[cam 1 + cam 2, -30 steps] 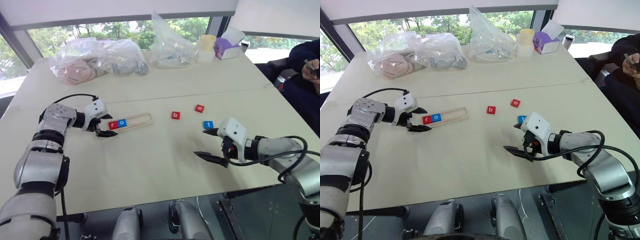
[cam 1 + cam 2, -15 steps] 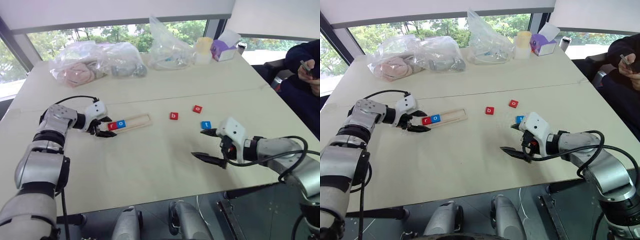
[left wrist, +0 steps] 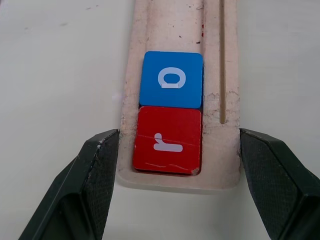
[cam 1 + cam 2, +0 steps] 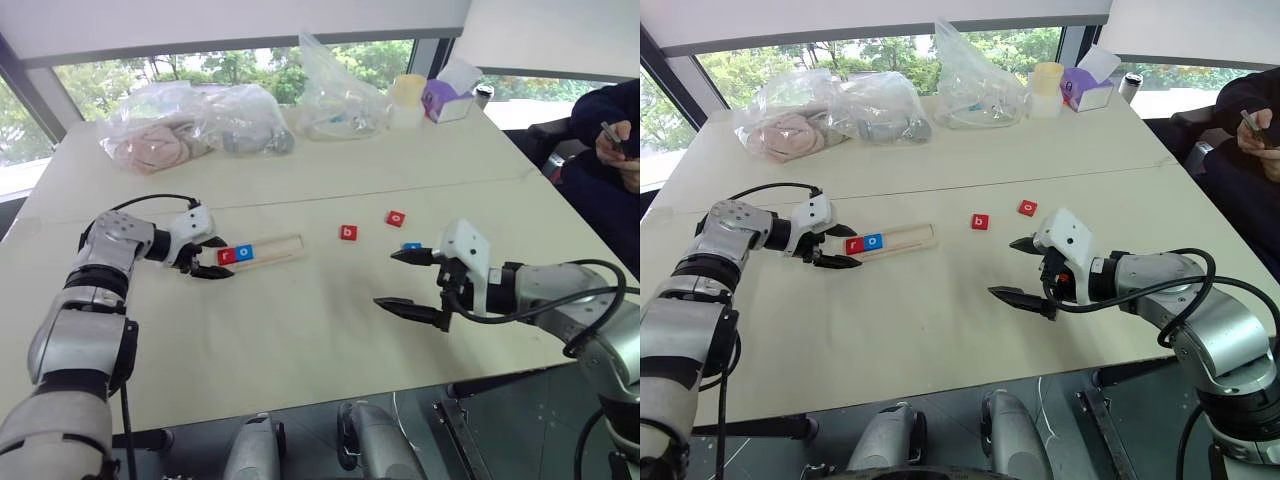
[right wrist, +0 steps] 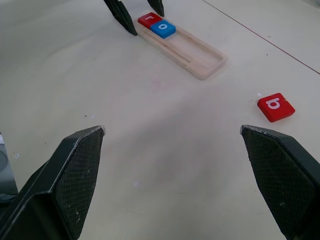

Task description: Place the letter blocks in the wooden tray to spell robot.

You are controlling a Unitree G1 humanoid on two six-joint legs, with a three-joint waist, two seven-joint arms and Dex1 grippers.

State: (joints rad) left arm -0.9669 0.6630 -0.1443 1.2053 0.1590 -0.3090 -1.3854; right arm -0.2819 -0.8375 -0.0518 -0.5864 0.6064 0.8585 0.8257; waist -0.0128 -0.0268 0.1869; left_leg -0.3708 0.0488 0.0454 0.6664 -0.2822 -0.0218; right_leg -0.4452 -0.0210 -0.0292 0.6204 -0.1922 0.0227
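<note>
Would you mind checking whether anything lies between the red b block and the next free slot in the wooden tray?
Nothing visible does: bare table separates the b block from the tray, whose slots past the r and o are empty.

White "r" on red tile (image 3: 167, 139), "o" on blue tile (image 3: 171, 79), "b" on loose red tile (image 5: 275, 106)
</note>
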